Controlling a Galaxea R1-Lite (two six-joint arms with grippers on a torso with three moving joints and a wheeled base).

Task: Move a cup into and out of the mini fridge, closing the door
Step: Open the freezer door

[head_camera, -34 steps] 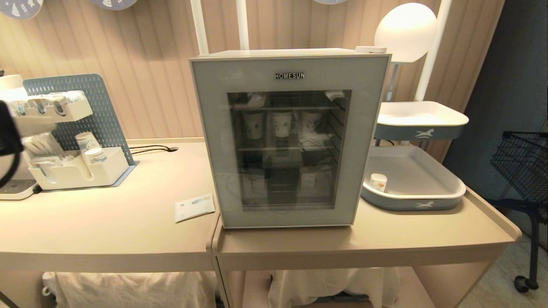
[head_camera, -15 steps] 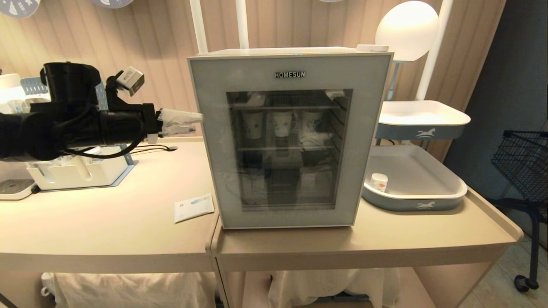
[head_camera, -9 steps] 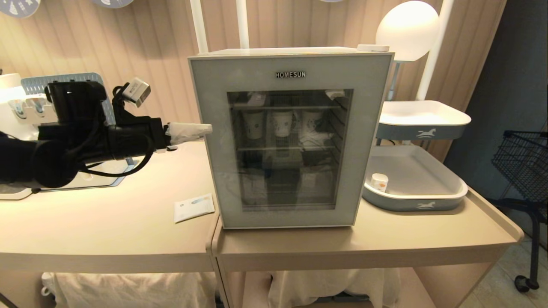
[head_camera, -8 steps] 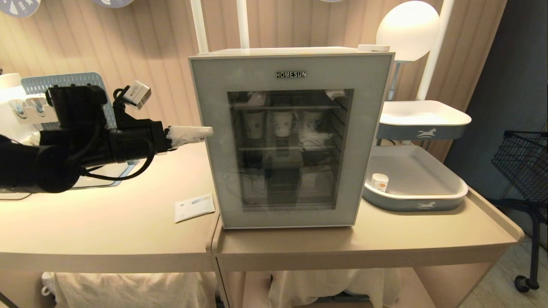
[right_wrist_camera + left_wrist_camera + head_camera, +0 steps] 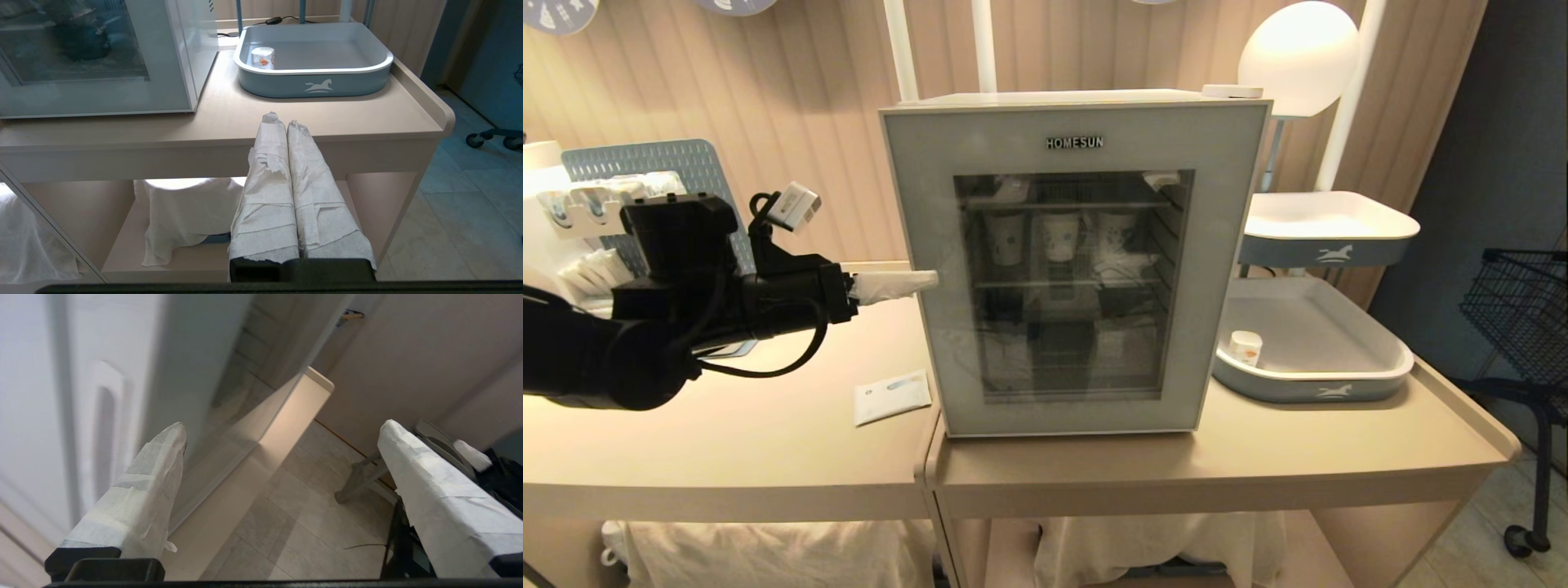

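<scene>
Left hand (image 5: pixel 915 283) reaches level from the left, its paper-wrapped fingers (image 5: pixel 151 486) spread wide and empty, tips at the left edge of the mini fridge (image 5: pixel 1072 261); contact with the door (image 5: pixel 915 245) cannot be confirmed, since that view is blurred. Door closed, its glass facing the robot, "HOMESUN" at top. The cup (image 5: pixel 1245 347) stands upright, foil top up, in the near left corner of the grey tray (image 5: pixel 1339 384) on the table (image 5: pixel 1217 465), on the fridge's far side and well apart from the left hand. Right hand (image 5: pixel 284 119) parked low in front of the table edge, fingers pressed together, empty.
</scene>
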